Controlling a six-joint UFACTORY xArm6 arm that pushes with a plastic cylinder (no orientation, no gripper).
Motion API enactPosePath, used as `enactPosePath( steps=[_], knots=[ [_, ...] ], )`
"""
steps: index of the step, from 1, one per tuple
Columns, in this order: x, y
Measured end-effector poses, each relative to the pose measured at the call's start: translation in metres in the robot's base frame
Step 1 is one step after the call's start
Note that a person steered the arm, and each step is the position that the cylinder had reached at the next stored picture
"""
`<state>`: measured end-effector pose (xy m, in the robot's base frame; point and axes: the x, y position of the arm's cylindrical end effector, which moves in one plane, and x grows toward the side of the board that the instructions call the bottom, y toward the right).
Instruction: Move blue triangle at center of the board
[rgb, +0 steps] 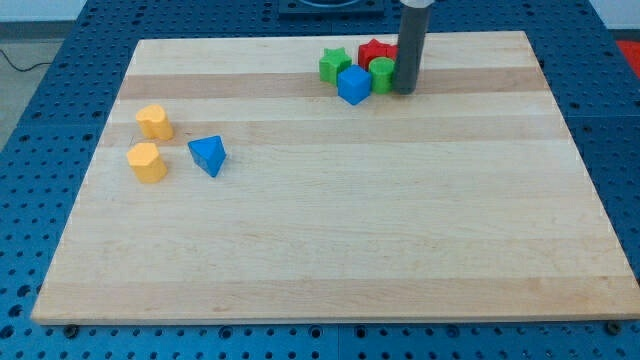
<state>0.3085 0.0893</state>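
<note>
One bare rod, no jaws: my tip stands at the board's twelve o'clock beside the green cylinder. The blue triangle lies at nine o'clock; I'd circle to its far left and push toward three o'clock.

Single raised view over the wooden board

The one camera looks down at a slant from beyond the board's bottom edge, facing its top edge. It stands far enough back that nearly the whole board fits, with blue perforated table showing around it.
</note>
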Motion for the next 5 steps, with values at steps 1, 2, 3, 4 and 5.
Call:
enactPosePath(
  steps=[1, 2, 3, 4, 5],
  knots=[
    [0.0, -0.018],
    [0.008, -0.022],
    [0.052, 0.013],
    [0.111, 0.033],
    [0.163, -0.034]
  ],
)
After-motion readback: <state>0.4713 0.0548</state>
